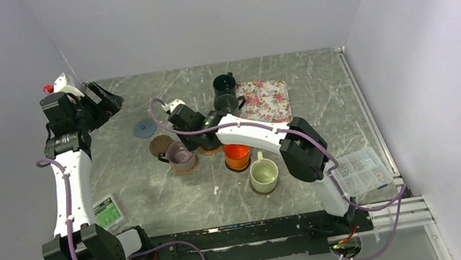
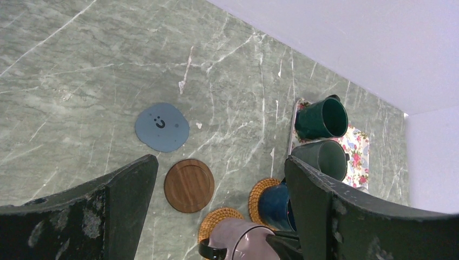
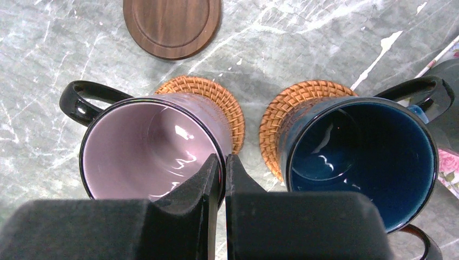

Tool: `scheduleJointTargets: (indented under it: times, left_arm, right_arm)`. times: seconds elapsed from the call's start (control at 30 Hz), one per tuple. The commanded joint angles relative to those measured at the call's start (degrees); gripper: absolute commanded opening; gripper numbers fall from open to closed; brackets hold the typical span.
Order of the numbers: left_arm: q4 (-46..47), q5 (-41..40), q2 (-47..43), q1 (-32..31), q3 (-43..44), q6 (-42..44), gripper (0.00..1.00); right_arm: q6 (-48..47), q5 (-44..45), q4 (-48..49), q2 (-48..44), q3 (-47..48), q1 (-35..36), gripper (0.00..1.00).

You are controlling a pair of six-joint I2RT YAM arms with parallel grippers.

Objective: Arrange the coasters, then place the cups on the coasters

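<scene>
My right gripper [image 3: 223, 160] is shut on the rim of the mauve cup [image 3: 146, 141], one finger inside and one outside. The cup sits over a tan woven coaster [image 3: 216, 92]. Beside it the navy cup [image 3: 357, 157] stands on the other tan coaster [image 3: 303, 95]. A bare dark brown coaster [image 1: 161, 144] and the grey-blue coaster [image 1: 144, 128] lie to the left. The orange cup [image 1: 237, 157] and cream cup [image 1: 264, 175] stand nearer the front. The dark green cup [image 1: 224, 84] and dark grey cup [image 1: 227, 102] are at the back. My left gripper [image 1: 108, 99] hangs open and empty at the far left.
A floral mat [image 1: 266, 100] lies at the back right, next to the green and grey cups. A clear plastic box [image 1: 359, 172] of small parts sits at the right edge. A green and white card [image 1: 106, 212] lies near the left arm's base.
</scene>
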Motion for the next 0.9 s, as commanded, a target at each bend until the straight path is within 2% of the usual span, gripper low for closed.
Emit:
scheduleJointTargets:
  times: [0.0, 0.87]
  left_arm:
    - [2.0, 1.3, 0.2, 0.2, 0.0, -0.5, 0.94]
    - [2.1, 1.4, 0.2, 0.2, -0.1, -0.5, 0.94]
  right_arm:
    - [-0.5, -0.8, 4.6, -2.6, 3.1, -0.5, 0.00]
    - [-3.2, -2.7, 2.5, 1.4, 5.4, -0.8, 0.00]
